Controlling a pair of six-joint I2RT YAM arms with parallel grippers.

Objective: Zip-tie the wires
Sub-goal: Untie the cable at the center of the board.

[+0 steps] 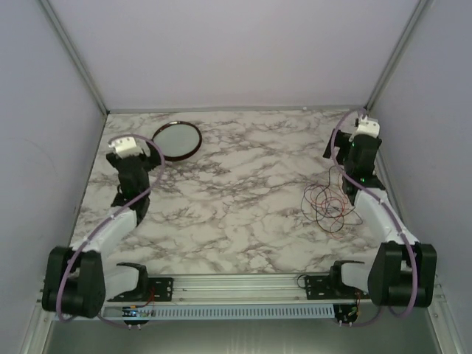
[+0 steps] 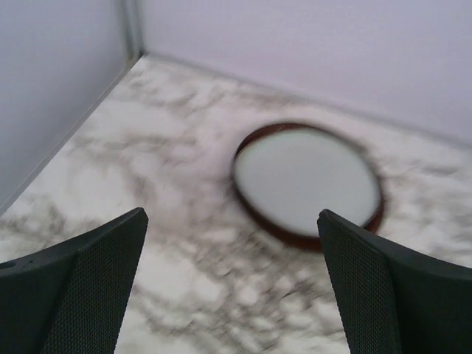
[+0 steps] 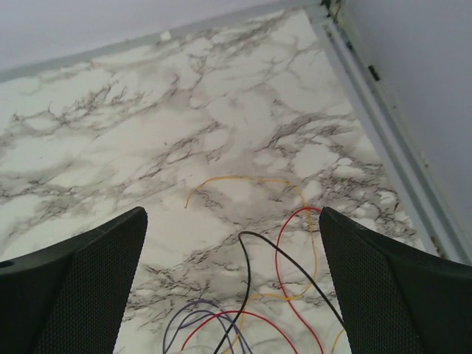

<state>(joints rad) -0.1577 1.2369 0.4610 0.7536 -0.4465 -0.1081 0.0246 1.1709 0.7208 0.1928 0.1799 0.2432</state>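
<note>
Just starting: left claw (image 2: 230, 221) and right claw (image 3: 232, 221) both gape empty; next, right should grab the thin red-and-black wires (image 1: 327, 205)

Your left arm (image 1: 110, 225) and right arm (image 1: 376, 210) both pair white links with black joints. Lilac cables (image 1: 335, 140) loop along each, and your jaws are black, mesh-textured.

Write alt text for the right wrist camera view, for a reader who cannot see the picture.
Thin loose wires, yellow, red, black and purple, lie curled on a white marble table, not gripped. The right gripper hovers above them, open, its two dark fingers framing the bottom corners; a pale wall borders the table's right edge.
</note>
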